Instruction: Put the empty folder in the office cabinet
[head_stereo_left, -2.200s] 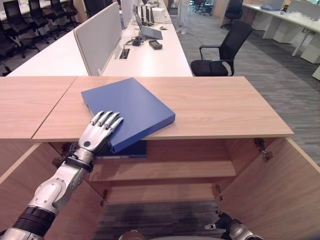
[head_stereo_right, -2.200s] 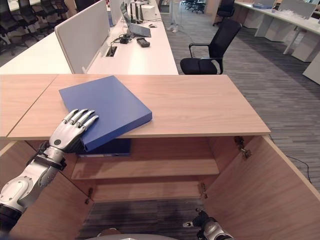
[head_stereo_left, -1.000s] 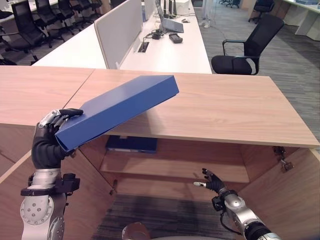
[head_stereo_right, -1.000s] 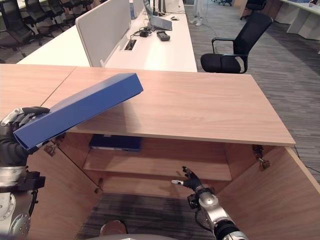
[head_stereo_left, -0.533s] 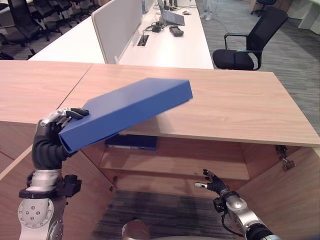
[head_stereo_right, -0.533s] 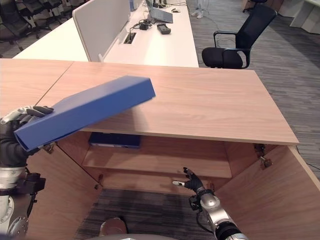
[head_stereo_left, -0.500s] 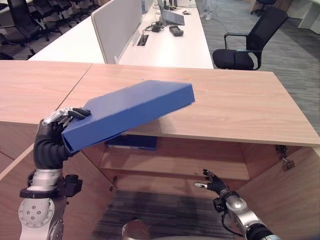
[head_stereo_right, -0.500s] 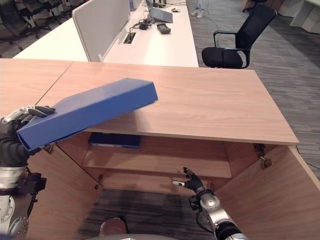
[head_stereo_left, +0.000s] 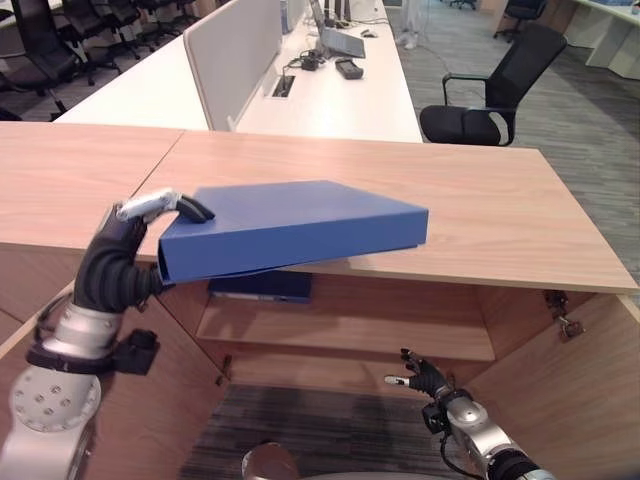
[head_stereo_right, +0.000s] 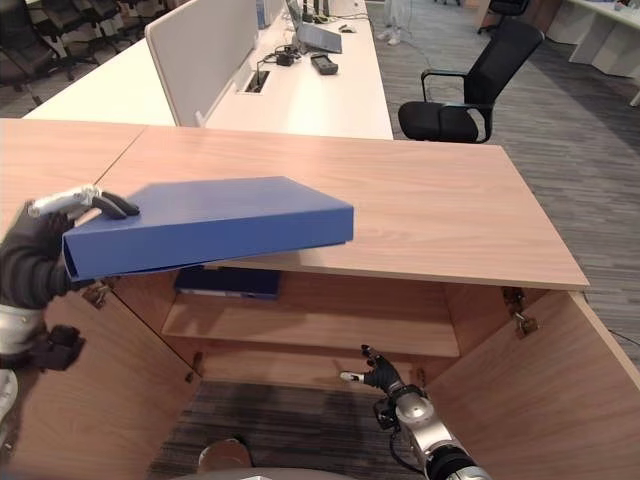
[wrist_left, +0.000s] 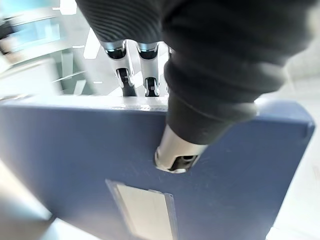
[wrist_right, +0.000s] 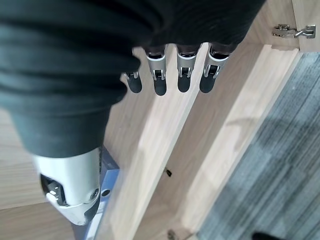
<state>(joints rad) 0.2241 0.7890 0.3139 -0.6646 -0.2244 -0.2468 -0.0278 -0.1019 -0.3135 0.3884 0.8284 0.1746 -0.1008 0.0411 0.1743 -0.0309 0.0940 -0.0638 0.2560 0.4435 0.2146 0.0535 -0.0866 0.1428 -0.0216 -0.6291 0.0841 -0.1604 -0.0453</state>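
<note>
Your left hand (head_stereo_left: 120, 262) is clamped on the spine end of the flat blue cardboard folder (head_stereo_left: 290, 225), held level above the front edge of the wooden cabinet top (head_stereo_left: 480, 215). Draw it clear of that edge, lower it, then slide it flat onto the upper shelf (head_stereo_left: 400, 335), beside the dark blue folder (head_stereo_left: 262, 287) lying there. Your right hand (head_stereo_right: 385, 382) hangs relaxed and empty by the lower shelf; keep it clear

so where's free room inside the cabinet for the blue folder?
The upper wooden shelf is bare from the dark blue folder already lying there across to the right wall. The left end is taken. The left hand grips the big blue folder above the opening; the right hand hangs open below the shelf.
</note>
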